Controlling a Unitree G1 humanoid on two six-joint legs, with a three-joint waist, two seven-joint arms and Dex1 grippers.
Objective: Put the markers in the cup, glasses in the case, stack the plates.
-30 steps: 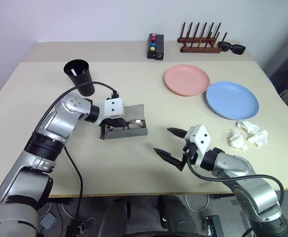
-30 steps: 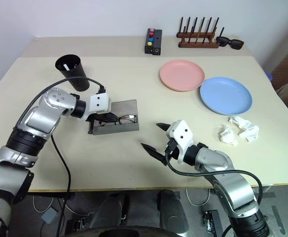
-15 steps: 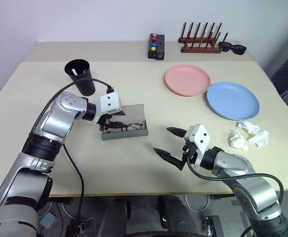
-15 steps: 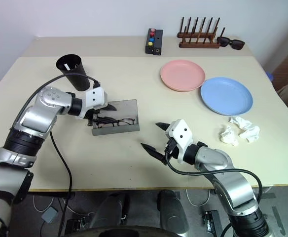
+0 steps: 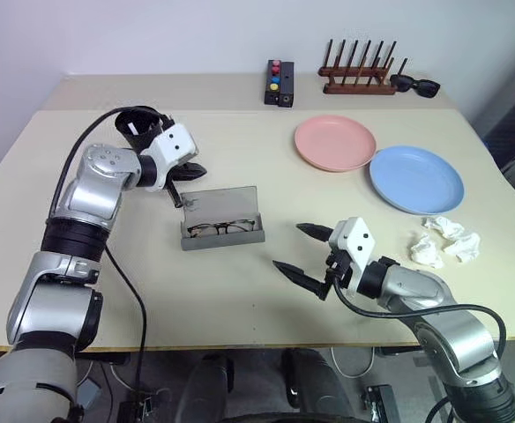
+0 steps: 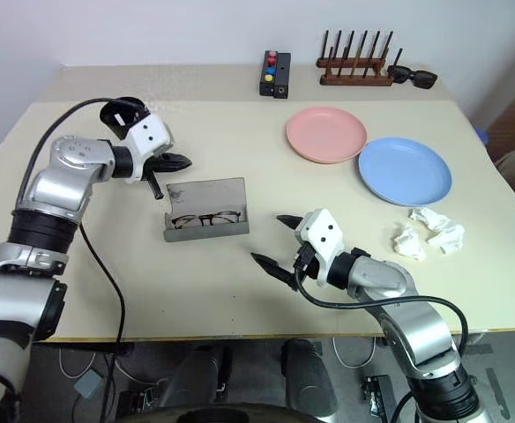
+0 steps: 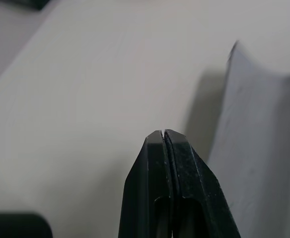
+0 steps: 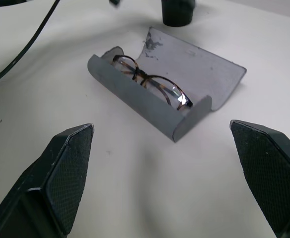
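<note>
Both arms were built of rounded silver-grey segments joined by black collars, each ending in a white angular wrist block with small dark holes. A black cable looped from the left arm's wrist block. The left gripper [image 5: 190, 171] and right gripper [image 5: 297, 248] carried tapered black fingers with textured pads [image 8: 68, 171].

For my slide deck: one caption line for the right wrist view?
Open right gripper faces the grey case, lid open, with the glasses lying inside.

Grey case [image 5: 222, 218], salmon-pink plate [image 5: 333, 142], light blue plate [image 5: 415, 179], black cup [image 5: 137, 124]
</note>
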